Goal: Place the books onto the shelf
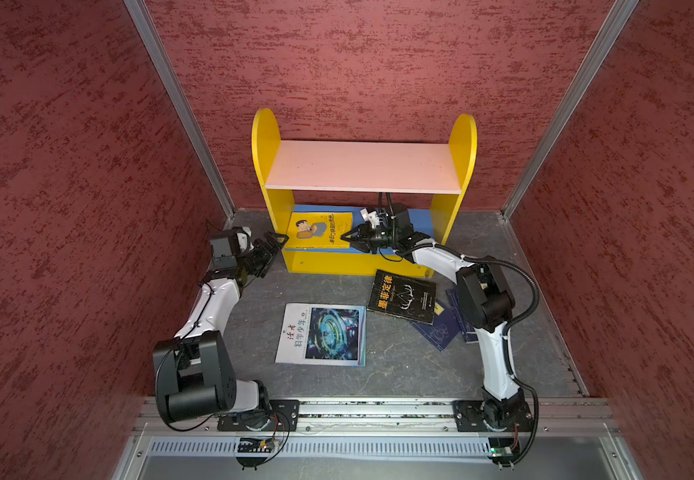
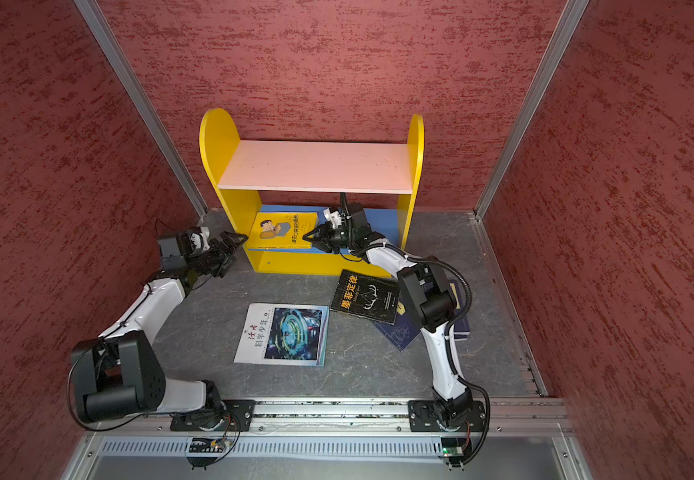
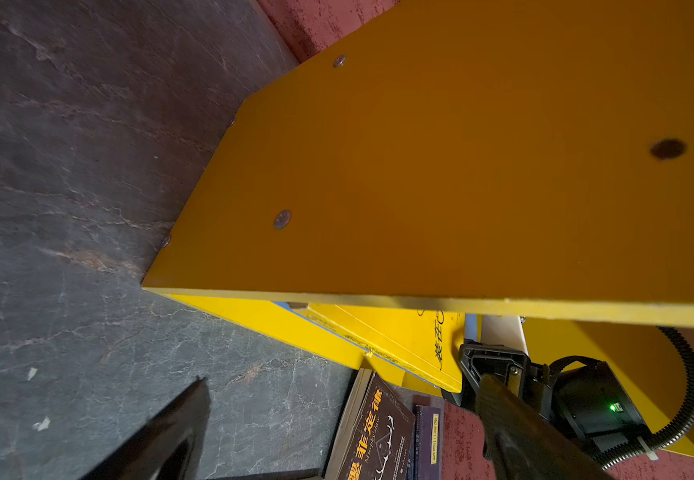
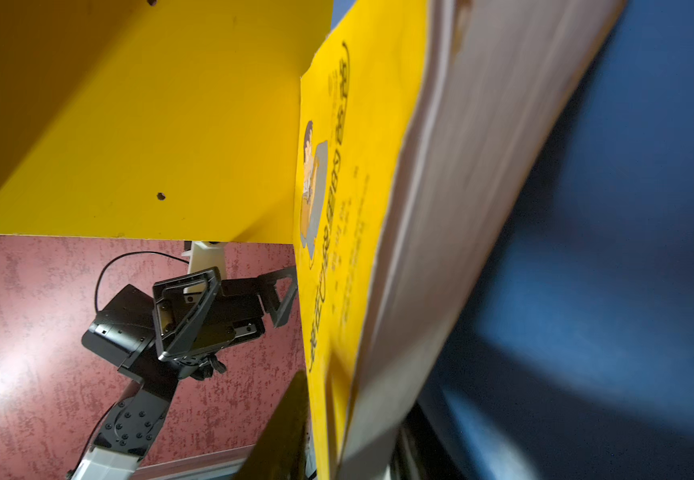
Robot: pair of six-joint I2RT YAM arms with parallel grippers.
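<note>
The shelf (image 1: pixel 362 166) (image 2: pixel 316 166) stands against the back wall. A yellow cartoon-cover book (image 1: pixel 316 230) (image 2: pixel 281 232) (image 4: pixel 349 208) rests tilted on its blue lower board, left edge against the yellow side panel. My right gripper (image 1: pixel 344 237) (image 2: pixel 307 237) (image 4: pixel 358 399) reaches under the pink board, opening at that book's right edge. My left gripper (image 1: pixel 279 243) (image 2: pixel 239 241) (image 3: pixel 343 380) hangs open and empty just outside the shelf's left panel. On the floor lie the white magazine (image 1: pixel 322 334) (image 2: pixel 283 334), the black book (image 1: pixel 401 296) (image 2: pixel 365 296) (image 3: pixel 378 436) and navy books (image 1: pixel 441 332) (image 2: pixel 399 336) partly under it and the right arm.
Red textured walls close in the back and both sides. The dark stone floor (image 1: pixel 399 365) runs from the shelf to the metal rail (image 1: pixel 378 411) that carries both arm bases. The right arm's elbow (image 1: pixel 482 299) hangs over the navy books.
</note>
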